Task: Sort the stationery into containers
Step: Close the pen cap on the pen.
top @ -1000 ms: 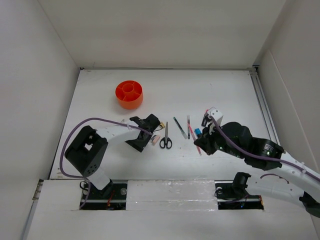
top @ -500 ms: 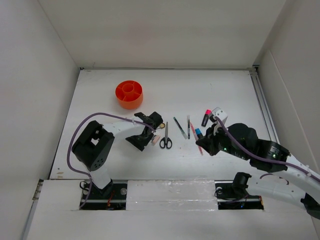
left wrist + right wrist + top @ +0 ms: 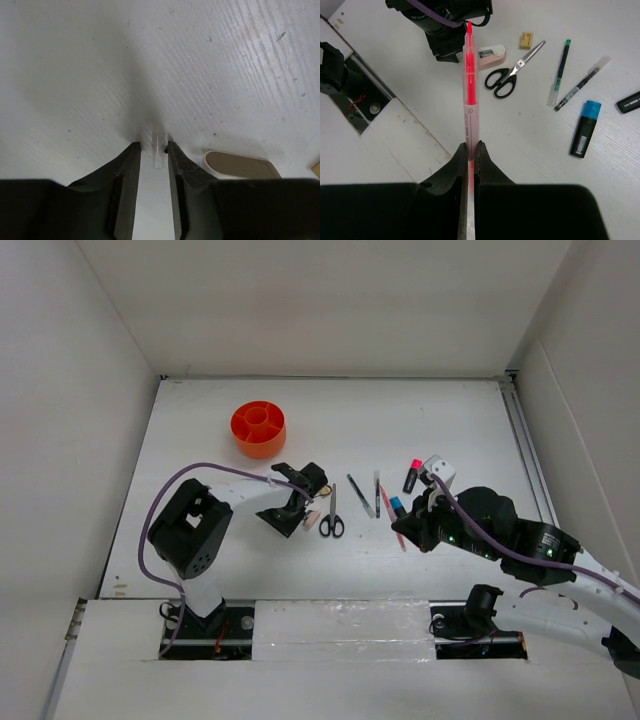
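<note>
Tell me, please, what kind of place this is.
Probably a robot test cell in a lab: a white table boxed in by bare white walls, two arms bolted at its near edge, and stationery laid out near an orange tub.

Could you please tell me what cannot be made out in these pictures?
- Left wrist view: the small clear piece between the left gripper's fingers is too small to identify; grip unclear.
- Left wrist view: the pink stapler is cut off by the gripper's body.
- Right wrist view: the black marker is cut off by the right edge.
- Top view: the orange tub's contents are too small to tell.
</note>
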You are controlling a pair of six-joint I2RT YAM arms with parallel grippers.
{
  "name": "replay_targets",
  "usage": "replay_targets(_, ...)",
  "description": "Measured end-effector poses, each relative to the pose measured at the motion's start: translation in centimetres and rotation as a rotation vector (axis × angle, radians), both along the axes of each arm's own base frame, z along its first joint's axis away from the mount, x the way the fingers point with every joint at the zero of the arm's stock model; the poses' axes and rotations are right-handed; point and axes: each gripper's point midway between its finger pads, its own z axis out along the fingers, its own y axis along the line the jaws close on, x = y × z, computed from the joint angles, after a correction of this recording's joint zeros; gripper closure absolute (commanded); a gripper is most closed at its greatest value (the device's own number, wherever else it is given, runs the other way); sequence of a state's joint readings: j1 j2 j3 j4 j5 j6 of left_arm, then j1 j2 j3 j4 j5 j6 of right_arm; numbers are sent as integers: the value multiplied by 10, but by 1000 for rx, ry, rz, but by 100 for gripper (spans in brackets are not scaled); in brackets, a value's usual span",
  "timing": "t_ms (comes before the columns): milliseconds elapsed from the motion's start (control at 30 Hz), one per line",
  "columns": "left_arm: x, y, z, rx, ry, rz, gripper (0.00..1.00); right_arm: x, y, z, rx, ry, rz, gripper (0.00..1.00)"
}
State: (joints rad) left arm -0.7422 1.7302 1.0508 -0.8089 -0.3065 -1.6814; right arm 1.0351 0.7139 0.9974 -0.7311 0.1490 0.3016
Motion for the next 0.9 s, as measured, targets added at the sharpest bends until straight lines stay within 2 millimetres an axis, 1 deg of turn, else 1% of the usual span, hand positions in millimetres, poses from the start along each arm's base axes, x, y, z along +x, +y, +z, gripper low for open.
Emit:
replay_targets(33, 0, 0, 0, -2, 1, 0, 81, 0, 0, 0, 0, 0, 0, 100)
replay_targets(100, 0, 0, 0, -5, 7, 1, 98, 0, 0, 0, 0, 0, 0, 100)
replay_targets(133, 0, 0, -1, -9, 8, 0, 100, 0, 0, 0, 0, 0, 0, 100)
replay_targets(233, -1, 1, -2, -31, 6, 8, 100, 0, 0, 0, 0, 0, 0, 100)
replay_targets(433, 0, 0, 2, -116, -62, 7, 100, -1, 1, 0, 0, 0, 7, 100)
replay_targets(500, 0, -2, 6, -122, -80, -17, 100, -2, 2, 1, 4, 1, 14, 100)
replay_targets(567, 2, -6, 14, -122, -112, -80, 100, -4, 5, 1, 15, 4, 29, 100)
replay_targets(633, 9, -13, 35, -139, -178, -164, 100, -6, 13, -3, 31, 11, 58, 100)
replay_targets(667, 17, -18, 52, -154, -230, -207, 100, -8, 17, -6, 40, 19, 76, 100)
replay_targets(767, 44, -33, 118, -221, -442, -308, 100, -11, 34, -20, 62, 59, 117, 100)
replay_targets(800, 52, -35, 144, -253, -521, -337, 100, -11, 40, -26, 70, 76, 126, 100)
replay_targets(833, 59, -34, 170, -279, -601, -357, 100, -12, 47, -31, 84, 98, 133, 100)
replay_targets(900, 69, -21, 214, -308, -747, -376, 100, -13, 61, -43, 117, 137, 151, 100)
